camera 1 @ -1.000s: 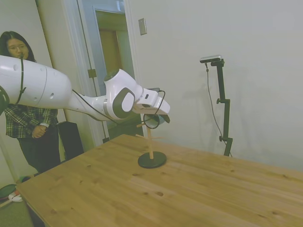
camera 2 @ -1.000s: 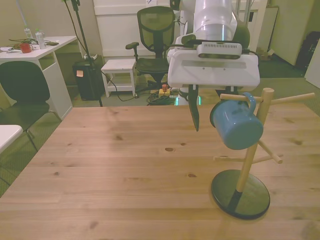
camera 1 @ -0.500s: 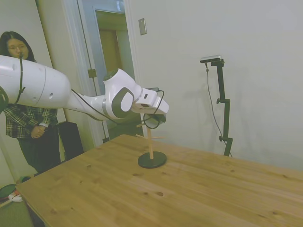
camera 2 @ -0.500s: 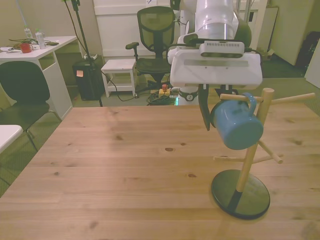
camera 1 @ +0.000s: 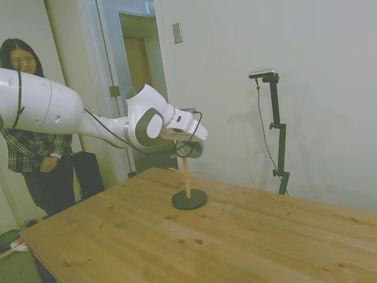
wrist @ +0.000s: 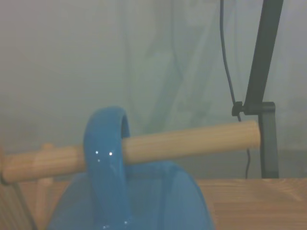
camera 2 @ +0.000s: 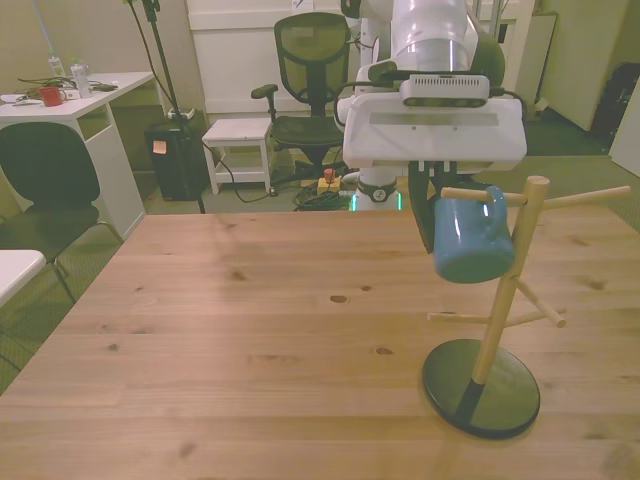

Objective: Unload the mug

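Observation:
The light-blue mug hangs by its handle on an upper peg of a wooden mug tree with a black round base, near the front view's right. My gripper reaches down around the mug. One dark finger presses on its side toward the front view's left, and the other finger is hidden behind the mug. In the side view the gripper and the mug meet at the top of the tree. From the wrist, the blue handle loops over the wooden peg.
A person in a plaid shirt stands off the table's far end in the side view. Behind the table are an office chair, a white stool, a desk and a dark chair. Other pegs stick out of the tree.
The visible finger has closed in toward the front view's right until it touches the mug. The mug has swung from tilted to hanging straight.

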Controlling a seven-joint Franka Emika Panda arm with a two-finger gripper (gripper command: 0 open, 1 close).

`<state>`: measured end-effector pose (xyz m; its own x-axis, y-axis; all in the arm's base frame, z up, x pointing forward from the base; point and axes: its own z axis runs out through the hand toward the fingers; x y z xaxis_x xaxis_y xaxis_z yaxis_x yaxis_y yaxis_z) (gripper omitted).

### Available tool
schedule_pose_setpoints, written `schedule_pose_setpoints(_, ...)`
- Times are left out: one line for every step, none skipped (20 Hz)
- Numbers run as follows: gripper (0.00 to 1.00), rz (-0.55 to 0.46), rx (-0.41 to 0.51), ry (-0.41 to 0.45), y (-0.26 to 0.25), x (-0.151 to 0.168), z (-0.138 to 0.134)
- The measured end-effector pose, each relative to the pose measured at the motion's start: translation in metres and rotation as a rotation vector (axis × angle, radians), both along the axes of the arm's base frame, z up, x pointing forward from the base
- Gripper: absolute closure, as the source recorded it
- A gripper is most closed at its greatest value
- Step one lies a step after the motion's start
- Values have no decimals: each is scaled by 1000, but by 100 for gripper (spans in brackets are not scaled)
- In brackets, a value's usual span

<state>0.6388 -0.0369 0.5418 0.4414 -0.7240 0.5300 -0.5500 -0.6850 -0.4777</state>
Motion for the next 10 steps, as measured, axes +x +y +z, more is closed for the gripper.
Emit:
schedule_pose_setpoints(100,1,3,0,0,-1,1)
schedule_pose_setpoints(100,2,7,-2,0,-1,1)
schedule_pose_setpoints(100,2,9,-4,-1,-2,3)
schedule_pose_setpoints(100,1,10,-6,-1,-2,4)
schedule_pose_setpoints(100,1,11,-8,-1,-3,6)
schedule_pose_setpoints(100,0,12,-11,-1,-3,7)
schedule_pose_setpoints(100,0,13,-14,-1,-4,9)
schedule_pose_setpoints(100,-1,14,-16,-1,-5,11)
schedule_pose_setpoints(100,-2,17,-18,-1,-5,12)
schedule_pose_setpoints(100,-3,18,-19,-1,-5,13)
